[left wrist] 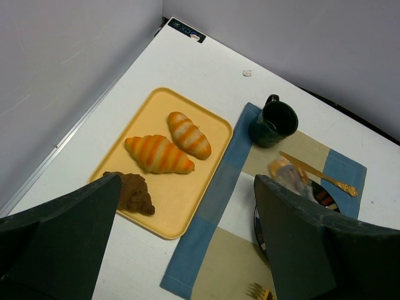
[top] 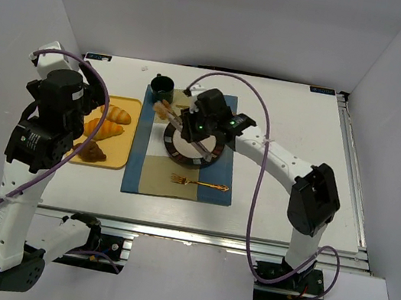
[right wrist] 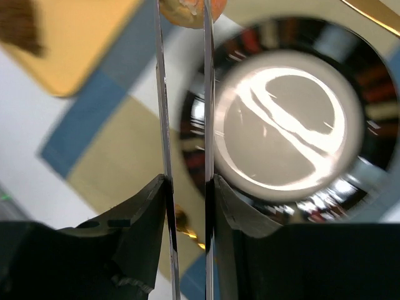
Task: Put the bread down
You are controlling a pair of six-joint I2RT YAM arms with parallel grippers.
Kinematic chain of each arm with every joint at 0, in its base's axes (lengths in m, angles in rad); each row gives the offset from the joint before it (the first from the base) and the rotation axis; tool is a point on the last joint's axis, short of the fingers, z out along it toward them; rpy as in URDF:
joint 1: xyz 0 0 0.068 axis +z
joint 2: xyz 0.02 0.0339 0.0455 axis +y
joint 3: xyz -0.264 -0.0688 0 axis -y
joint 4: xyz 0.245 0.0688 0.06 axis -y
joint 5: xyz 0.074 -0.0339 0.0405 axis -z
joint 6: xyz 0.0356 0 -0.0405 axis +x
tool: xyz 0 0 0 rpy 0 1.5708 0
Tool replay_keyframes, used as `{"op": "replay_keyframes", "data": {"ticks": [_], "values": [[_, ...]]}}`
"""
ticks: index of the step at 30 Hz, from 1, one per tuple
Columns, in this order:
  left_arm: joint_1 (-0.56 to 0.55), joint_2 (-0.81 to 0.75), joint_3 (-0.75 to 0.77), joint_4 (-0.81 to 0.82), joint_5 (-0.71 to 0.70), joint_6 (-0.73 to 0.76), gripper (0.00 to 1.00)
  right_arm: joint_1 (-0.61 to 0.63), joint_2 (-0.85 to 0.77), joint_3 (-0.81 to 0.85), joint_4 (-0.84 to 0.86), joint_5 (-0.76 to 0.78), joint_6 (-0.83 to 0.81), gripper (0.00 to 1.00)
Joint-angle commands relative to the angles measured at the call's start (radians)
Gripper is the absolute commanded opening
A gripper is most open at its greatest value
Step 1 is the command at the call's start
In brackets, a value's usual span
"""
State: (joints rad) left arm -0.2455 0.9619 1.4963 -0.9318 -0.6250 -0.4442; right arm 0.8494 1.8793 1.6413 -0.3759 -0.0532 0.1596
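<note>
Now the round bun [right wrist: 185, 11] is pinched between the tips of the right gripper's tongs, just beside the plate [right wrist: 374, 144].
Meanwhile the dark bread chunk [left wrist: 132, 192] lies on the yellow tray [left wrist: 156, 112] near two croissants [left wrist: 159, 153]; the left gripper [left wrist: 187, 187] hangs spread wide above.

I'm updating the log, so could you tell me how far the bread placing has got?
Done: nothing yet, the plate is bare. In hand: the right gripper pinches the round bun with tongs near the plate's rim. Remaining: the dark chunk sits on the yellow tray.
</note>
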Motion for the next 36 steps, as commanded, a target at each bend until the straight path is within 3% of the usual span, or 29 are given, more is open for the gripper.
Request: {"op": "replay_keyframes", "data": {"ticks": [1, 5, 11, 25, 36], "values": [[0.002, -0.008, -0.004, 0.021, -0.005, 0.013, 0.98, -0.076, -0.072, -0.098, 0.015, 0.116, 0.006, 0.39], [0.002, -0.005, -0.004, 0.021, -0.008, 0.022, 0.98, -0.157, -0.095, -0.139, -0.037, 0.156, -0.032, 0.39], [0.002, 0.001, -0.018, 0.03, 0.001, 0.024, 0.98, -0.173, -0.072, -0.158, -0.092, 0.213, -0.071, 0.39], [0.002, 0.003, -0.016, 0.03, -0.004, 0.027, 0.98, -0.173, -0.124, -0.196, -0.098, 0.082, -0.06, 0.6], [0.002, 0.005, -0.024, 0.037, 0.004, 0.022, 0.98, -0.162, -0.17, -0.087, -0.144, 0.023, -0.077, 0.63]]}}
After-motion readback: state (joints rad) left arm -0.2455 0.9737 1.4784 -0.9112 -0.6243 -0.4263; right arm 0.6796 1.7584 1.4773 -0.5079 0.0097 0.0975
